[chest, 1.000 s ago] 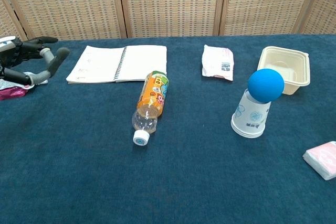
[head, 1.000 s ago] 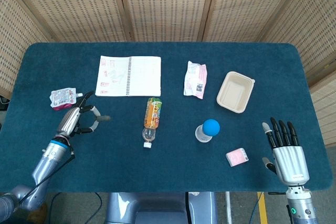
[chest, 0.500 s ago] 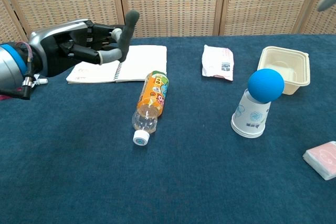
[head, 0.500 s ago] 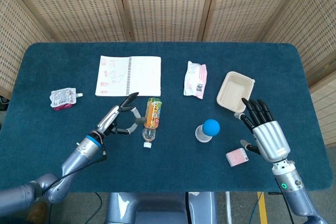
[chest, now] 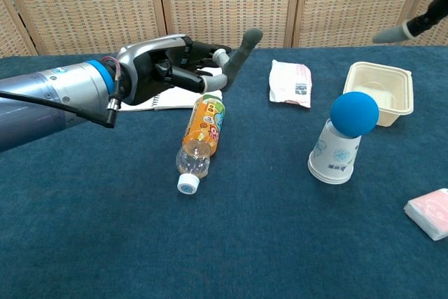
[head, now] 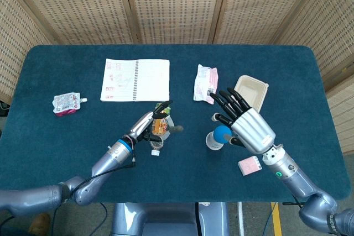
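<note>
- Left hand [chest: 178,68]: fingers half curled, holding nothing, poised over the label end of the clear plastic bottle with orange label and white cap [chest: 200,138]. No contact is plain in either view.
- Bottle: lies on its side on the blue cloth worktop [head: 66,142], cap towards 6 o'clock, near the worktop's middle.
- Right hand [head: 243,122]: fingers fanned wide, empty, hanging above the blue ball [chest: 354,113], which sits on the upturned white paper cup [chest: 334,155] at 3 o'clock from the bottle.
- Risk, bottle: being round and on its side, it would likely roll towards 3 or 9 o'clock if the fingers meet it off-centre.
- Risk, ball: it only rests on the cup, so a brush from the right hand could knock it off or tip the cup.
- Open spiral notebook [head: 135,79]: at 11 o'clock from the bottle, just beyond the left hand.
- White snack packet [head: 206,83]: at 1 o'clock from the bottle.
- Beige food tray [head: 248,97]: at 2 o'clock, beyond the cup, partly hidden under the right hand's fingers in the head view.
- Small pink packet [head: 250,165]: at 5 o'clock from the cup.
- Red-and-white pouch [head: 67,104]: at 9 o'clock, well apart.
</note>
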{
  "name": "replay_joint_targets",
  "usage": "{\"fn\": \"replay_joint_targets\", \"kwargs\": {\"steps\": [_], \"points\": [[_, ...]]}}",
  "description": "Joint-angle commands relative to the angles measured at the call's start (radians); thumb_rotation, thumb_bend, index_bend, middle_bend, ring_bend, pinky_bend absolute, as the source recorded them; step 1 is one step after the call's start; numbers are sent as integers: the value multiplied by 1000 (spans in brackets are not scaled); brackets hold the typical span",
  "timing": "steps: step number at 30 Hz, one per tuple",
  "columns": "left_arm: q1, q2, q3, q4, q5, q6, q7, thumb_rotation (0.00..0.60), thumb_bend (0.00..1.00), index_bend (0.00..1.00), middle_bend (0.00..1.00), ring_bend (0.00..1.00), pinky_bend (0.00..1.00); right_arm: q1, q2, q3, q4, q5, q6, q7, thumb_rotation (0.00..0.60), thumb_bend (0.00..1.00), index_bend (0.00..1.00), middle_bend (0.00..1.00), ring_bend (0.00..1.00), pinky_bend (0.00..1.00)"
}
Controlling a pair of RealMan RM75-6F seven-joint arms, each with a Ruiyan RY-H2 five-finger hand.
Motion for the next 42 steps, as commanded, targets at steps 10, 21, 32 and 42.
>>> {"fn": "replay_joint_targets", "kwargs": {"steps": [10,21,32,42], "points": [[-54,-62,-53,-1,-61,1,53,600,476,821,0,0,0,81,-8,1,-10,33,-72,-72,600,283,471,114,0,0],[-59,-59,-51,-19,-64,2,70,600,476,822,0,0,0,113,-22,-23,-30,44,-89,-137,600,320,492,120,0,0],[-64,-56,-50,-37,-83,9,107,600,476,822,0,0,0,139,-31,-29,-53,66,-101,-185,600,340,502,130,0,0],[-66,-50,-47,-29,-89,1,113,600,477,823,0,0,0,153,-53,-38,-52,82,-96,-196,600,359,512,135,0,0]]}}
